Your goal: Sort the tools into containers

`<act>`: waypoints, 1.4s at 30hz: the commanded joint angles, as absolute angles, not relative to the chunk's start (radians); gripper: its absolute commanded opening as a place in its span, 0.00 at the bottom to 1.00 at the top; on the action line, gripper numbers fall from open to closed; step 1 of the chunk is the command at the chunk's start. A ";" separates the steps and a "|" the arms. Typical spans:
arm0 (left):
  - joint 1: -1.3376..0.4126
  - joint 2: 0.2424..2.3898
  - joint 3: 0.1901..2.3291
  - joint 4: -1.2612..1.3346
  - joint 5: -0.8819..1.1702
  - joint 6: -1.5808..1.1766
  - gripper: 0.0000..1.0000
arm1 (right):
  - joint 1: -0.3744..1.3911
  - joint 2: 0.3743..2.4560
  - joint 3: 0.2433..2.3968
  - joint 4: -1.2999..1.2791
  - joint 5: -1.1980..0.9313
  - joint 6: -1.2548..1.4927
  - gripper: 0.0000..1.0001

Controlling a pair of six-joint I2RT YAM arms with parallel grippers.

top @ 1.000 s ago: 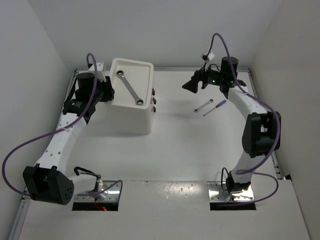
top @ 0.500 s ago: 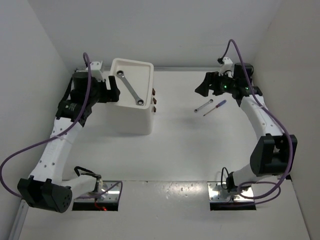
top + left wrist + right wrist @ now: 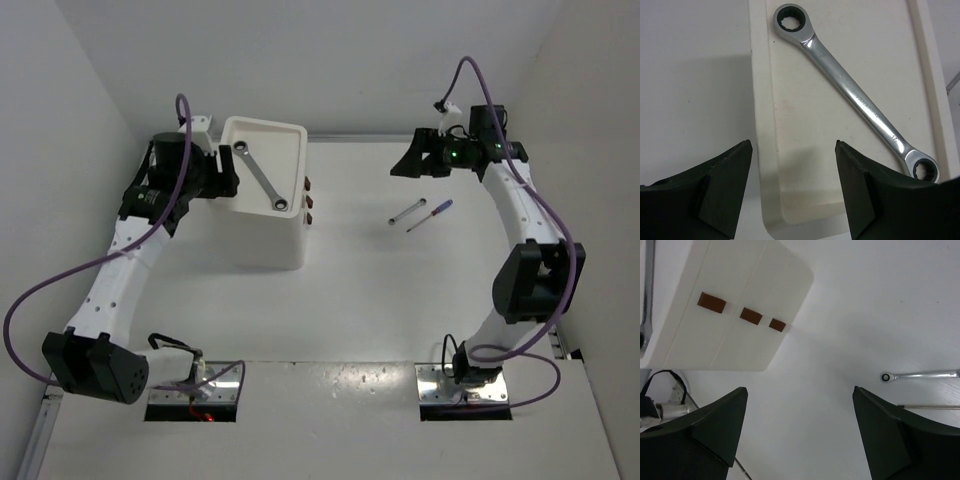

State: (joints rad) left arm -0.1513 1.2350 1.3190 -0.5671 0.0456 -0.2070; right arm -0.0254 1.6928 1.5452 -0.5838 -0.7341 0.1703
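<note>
On the rimmed tray top of the white plastic drawer unit (image 3: 265, 245), a long silver ring wrench (image 3: 855, 95) is laid. Its stamp, perhaps 17, is shown only by the left wrist view. The left gripper (image 3: 792, 150) and right gripper (image 3: 800, 390) are held spread, empty.

A polished, mirror-bright finish with stamped markings is seen on the long silver metal ring wrench (image 3: 855, 97). The white boxy plastic drawer unit (image 3: 760, 150) beneath it is rendered smooth and matt, its tray floor faintly marked. Its small reddish-brown drawer handles (image 3: 751, 316) are seen as dull. A metallic gleam is shown by the slim silver metal wrench (image 3: 920, 375), set against the smooth, matt white table (image 3: 850, 300).
</note>
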 commanded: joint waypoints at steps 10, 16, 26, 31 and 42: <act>-0.149 1.275 1.345 -0.572 -0.009 -0.198 0.69 | 0.009 1.876 1.697 -0.698 -0.623 0.208 0.86; -0.149 1.307 1.345 -0.572 0.000 -0.198 0.61 | 0.097 1.901 1.697 -0.495 -0.872 0.375 0.86; -0.149 1.318 1.324 -0.581 0.003 -0.198 0.02 | 0.210 2.051 1.539 0.343 -1.134 1.148 0.71; -0.140 1.318 1.315 -0.581 0.018 -0.210 0.00 | 0.245 2.179 1.422 0.991 -1.124 1.692 0.69; -0.130 1.327 1.315 -0.581 0.029 -0.219 0.00 | 0.288 2.253 1.433 1.133 -1.078 1.833 0.60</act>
State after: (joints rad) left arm -0.1360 1.3167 1.3190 -0.5900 -0.0254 -0.1734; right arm 0.2726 2.2547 1.4067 0.9722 -1.0962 1.7493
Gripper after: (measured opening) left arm 0.237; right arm 0.607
